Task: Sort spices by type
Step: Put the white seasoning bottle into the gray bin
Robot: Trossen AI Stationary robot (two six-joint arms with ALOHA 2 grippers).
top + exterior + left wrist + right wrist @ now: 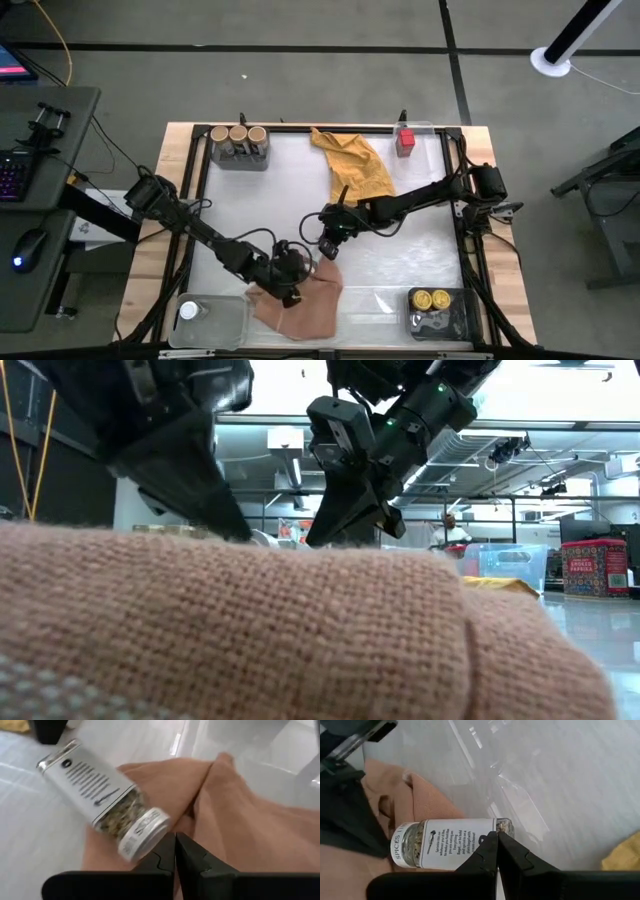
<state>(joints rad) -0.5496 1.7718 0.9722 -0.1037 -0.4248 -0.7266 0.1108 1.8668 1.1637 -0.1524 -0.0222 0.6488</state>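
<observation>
A white-lidded spice jar (95,790) with a white label lies on its side. Its lid end rests on the pink cloth (235,825) and its bottom end on the white table top. My left gripper (175,844) is shut, its tips next to the jar's lid. It shows over the pink cloth (300,300) in the high view. My right gripper (497,839) is also shut, its tips near the jar's bottom end. The low view shows both grippers behind the cloth's raised fold (250,620). My left gripper has its shut fingertips (165,851) right beside the jar's white lid (145,832), slanting down over the pink cloth. Whether they touch the lid I cannot tell. My right gripper has its shut fingertips (490,845) near the jar's bottom end (495,826) but clear of it, slanting down from the table's right. The jar lies flat and is not lifted.
Three tan-lidded jars (238,133) stand in a grey tray at the far left. A red tin (405,141) stands at the far right, next to the mustard cloth (355,165). Two yellow-lidded jars (431,299) sit in a tray at the near right. A white-lidded jar (189,311) sits in a clear tray at the near left.
</observation>
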